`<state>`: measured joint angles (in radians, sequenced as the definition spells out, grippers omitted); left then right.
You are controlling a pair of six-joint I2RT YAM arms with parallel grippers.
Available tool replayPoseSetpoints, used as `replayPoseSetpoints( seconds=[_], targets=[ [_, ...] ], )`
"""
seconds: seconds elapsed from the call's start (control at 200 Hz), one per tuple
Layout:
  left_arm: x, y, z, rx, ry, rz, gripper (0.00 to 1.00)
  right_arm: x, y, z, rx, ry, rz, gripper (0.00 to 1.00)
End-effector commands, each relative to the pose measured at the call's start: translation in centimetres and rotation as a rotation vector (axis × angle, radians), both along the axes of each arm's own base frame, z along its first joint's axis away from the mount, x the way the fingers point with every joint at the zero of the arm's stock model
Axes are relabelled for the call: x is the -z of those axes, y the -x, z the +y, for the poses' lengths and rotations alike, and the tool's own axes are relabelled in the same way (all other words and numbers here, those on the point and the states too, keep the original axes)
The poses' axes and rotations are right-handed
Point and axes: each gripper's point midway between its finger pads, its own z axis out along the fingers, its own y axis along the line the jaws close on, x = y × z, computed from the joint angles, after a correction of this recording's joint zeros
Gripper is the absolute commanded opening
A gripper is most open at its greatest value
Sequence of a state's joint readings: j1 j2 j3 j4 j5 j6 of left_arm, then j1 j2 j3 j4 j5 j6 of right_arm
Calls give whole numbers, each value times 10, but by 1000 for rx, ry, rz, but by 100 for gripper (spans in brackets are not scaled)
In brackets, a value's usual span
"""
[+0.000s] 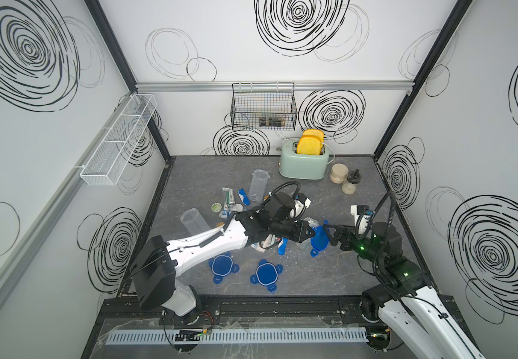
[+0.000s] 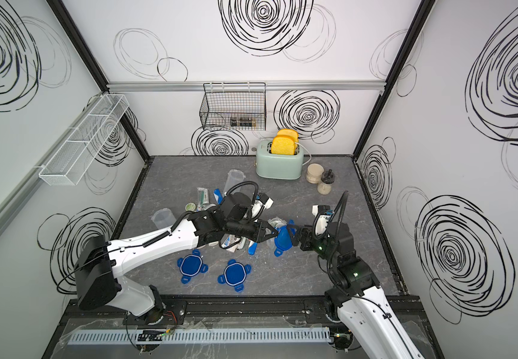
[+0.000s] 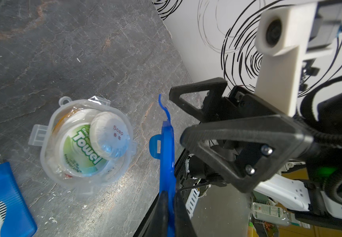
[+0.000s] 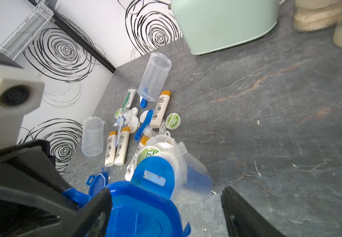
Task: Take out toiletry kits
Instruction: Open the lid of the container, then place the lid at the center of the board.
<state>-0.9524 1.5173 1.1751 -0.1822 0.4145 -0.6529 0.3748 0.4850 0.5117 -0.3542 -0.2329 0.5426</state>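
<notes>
Toiletry kits lie spilled on the grey table: cream bottles with tan caps [image 4: 159,108], a green round tin [image 4: 173,121] and blue combs [image 4: 143,125]. One more kit sits inside a clear jar [image 3: 84,143] standing upright, with a towel tin [image 3: 79,151] and a soap [image 3: 109,134] at its open mouth. My left gripper [image 3: 169,195] [image 1: 309,233] is shut on the edge of that jar's blue four-tab lid [image 3: 167,153] [image 4: 145,205], held just off the mouth. My right gripper [image 4: 166,192] [image 1: 329,234] is open and straddles the lid from the opposite side.
Two loose blue lids [image 1: 220,264] [image 1: 265,275] lie near the front. Two empty clear jars [image 1: 259,183] [image 1: 194,220] lie by the spilled items. A mint toaster [image 1: 304,161], a beige jar [image 1: 340,175] and a grinder [image 1: 351,183] stand at the back right.
</notes>
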Motion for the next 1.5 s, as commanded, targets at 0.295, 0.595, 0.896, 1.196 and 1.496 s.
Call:
replayPoseSetpoints(
  seconds=[0.295, 0.595, 0.896, 1.196, 1.496],
  targets=[
    [9, 62, -1, 73, -193, -379, 6, -43, -4, -27, 115, 71, -118, 89],
    [65, 81, -2, 103, -421, -523, 6, -42, -5, -28, 114, 73, -119, 89],
    [103, 69, -3, 86, -629, -712, 7, -41, -5, -28, 116, 69, -125, 89],
    [136, 67, -4, 112, -753, -760, 16, -37, -5, -24, 97, 67, -115, 89],
    [139, 84, -14, 175, -724, -745, 32, -36, -5, -23, 92, 65, -115, 89]
  ],
)
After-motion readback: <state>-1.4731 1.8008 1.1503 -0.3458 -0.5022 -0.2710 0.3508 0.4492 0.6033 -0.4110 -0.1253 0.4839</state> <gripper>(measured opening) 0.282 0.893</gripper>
